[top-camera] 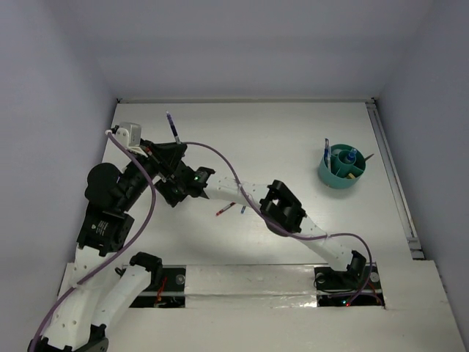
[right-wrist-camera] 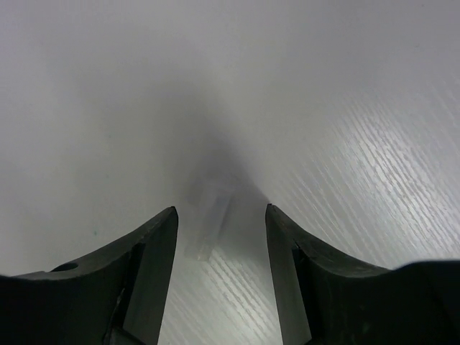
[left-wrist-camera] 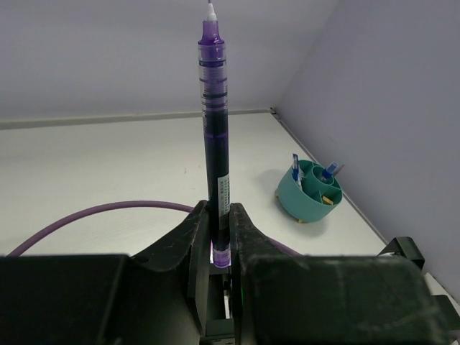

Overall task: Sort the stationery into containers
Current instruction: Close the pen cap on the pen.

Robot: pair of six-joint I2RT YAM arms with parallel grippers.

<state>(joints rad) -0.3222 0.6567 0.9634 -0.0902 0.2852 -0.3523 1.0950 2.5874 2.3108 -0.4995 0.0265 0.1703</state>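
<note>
Purple pen [left-wrist-camera: 213, 108] clamped upright in left gripper [left-wrist-camera: 219, 215]; right gripper [right-wrist-camera: 219, 212] empty.
The pen is gripped at its lower end by tightly closed jaws, tip upward, probably for carriage to the teal divided tub [left-wrist-camera: 291, 195] (well apart, toward the right wall). The right gripper is parted roughly halfway, close above the white table [right-wrist-camera: 345, 144]; nothing is held.

Left arm [top-camera: 110, 198]: standing up from base, elbow folded, wrist angled toward far side. Left gripper [left-wrist-camera: 219, 219]: clamped tight on purple pen [left-wrist-camera: 214, 129], held upright, tip uppermost. Right arm [top-camera: 293, 216]: stretched low and leftward from base, elbow bent, wrist close beside left wrist. Right gripper [right-wrist-camera: 221, 215]: pointed steeply downward, fingers [right-wrist-camera: 151, 266] parted with clear gap between.
</note>
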